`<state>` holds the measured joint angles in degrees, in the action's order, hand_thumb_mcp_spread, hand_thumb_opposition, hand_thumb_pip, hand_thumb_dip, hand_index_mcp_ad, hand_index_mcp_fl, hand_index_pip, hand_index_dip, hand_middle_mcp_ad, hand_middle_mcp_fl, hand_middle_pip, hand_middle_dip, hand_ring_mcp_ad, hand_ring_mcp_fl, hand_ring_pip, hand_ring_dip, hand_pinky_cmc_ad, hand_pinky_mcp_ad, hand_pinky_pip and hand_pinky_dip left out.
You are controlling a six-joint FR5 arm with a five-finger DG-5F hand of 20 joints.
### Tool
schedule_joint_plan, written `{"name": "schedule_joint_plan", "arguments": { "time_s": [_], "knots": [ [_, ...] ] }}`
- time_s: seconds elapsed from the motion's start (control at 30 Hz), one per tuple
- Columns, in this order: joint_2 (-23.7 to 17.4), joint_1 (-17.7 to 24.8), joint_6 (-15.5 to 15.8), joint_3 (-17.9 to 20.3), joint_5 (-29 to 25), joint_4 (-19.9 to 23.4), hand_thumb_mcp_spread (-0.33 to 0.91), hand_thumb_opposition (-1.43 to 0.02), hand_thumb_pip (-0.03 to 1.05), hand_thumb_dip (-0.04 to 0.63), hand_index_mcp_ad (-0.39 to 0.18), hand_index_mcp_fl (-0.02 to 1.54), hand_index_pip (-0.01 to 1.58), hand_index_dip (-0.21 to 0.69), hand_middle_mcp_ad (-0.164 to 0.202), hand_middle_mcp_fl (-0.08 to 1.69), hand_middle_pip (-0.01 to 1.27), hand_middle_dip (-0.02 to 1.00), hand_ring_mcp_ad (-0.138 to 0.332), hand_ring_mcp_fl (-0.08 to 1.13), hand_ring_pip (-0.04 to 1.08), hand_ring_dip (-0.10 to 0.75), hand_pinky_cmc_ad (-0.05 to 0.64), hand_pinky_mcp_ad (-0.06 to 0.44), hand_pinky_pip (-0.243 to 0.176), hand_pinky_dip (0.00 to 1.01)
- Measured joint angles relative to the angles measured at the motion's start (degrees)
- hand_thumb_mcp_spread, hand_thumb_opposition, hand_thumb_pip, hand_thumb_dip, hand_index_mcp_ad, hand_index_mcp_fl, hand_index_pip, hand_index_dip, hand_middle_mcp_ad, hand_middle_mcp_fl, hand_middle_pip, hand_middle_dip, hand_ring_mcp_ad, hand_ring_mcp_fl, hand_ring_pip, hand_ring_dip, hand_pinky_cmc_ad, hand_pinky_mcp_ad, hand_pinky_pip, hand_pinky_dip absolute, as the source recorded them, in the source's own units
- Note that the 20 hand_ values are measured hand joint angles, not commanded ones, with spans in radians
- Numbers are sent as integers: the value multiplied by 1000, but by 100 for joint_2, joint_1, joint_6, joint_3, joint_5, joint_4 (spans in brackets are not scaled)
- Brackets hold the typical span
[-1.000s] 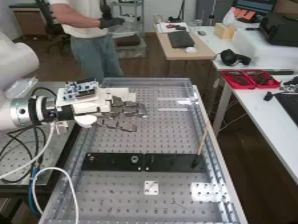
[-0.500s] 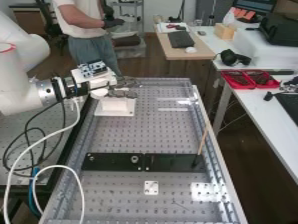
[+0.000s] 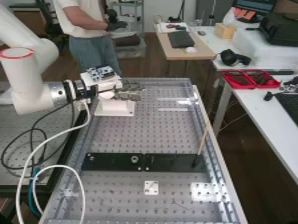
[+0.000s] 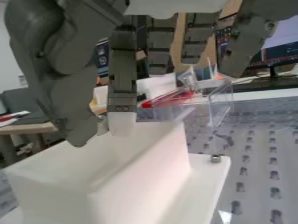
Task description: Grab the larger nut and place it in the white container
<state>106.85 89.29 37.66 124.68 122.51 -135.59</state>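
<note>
Hand (image 3: 128, 92) was positioned over white container (image 3: 114, 107), far left on perforated bench (image 3: 143, 135); fingers were extended, unclenched.

Across the perforated surface (image 3: 136, 137), from near its left edge to near its right, two black plates (image 3: 110, 162) end to end. Standing tilted by the right edge, a thin brown stick (image 3: 202, 142). Toward the near edge, a small white plate (image 3: 151, 185) with holes. On the white table (image 3: 266, 112), along its left edge, red trays (image 3: 241, 87) and a wooden block (image 3: 224, 33).

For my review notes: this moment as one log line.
hand: at open top of white container | nut in hand: unclear | round metal part: on black plate
</note>
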Motion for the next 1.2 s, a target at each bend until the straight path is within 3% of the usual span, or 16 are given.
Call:
{"name": "schedule_joint_plan", "arguments": {
  "time_s": [0.33, 0.47, 0.6, 0.8, 0.93, 1.2],
  "knots": [
    [108, 220, -131, -15, -310, 74, 344, -834, 663, 206, -129, 487, 1545, 96, 24, 124, 126, 239, 113, 0, 103, 126, 346, 297, -59, 330],
    [108, 220, -51, -71, -323, -83, 354, -850, 681, 206, -138, 318, 1524, 101, 28, 124, 126, 239, 113, 0, 103, 124, 346, 297, -59, 342],
    [120, 192, 27, -127, -335, -244, 354, -852, 710, 206, -154, 86, 1384, 56, 28, 84, 126, 239, 113, 0, 103, 126, 346, 297, -59, 368],
    [73, 138, 117, -137, -345, -409, 346, -850, 723, 206, -161, 19, 1309, 0, 24, 73, 119, 239, 113, 0, 96, 124, 346, 297, -63, 431],
    [-150, -5, 45, -162, -393, -539, 333, -850, 752, 206, -161, 21, 1292, -28, 24, 24, 122, 239, 112, 0, 98, 124, 346, 297, -63, 438],
    [-1019, -576, -180, -433, -573, -1144, 318, -850, 747, 206, -164, 17, 1161, -44, 24, 42, 115, 239, 112, 0, 98, 124, 351, 297, -75, 468]
  ]
}}
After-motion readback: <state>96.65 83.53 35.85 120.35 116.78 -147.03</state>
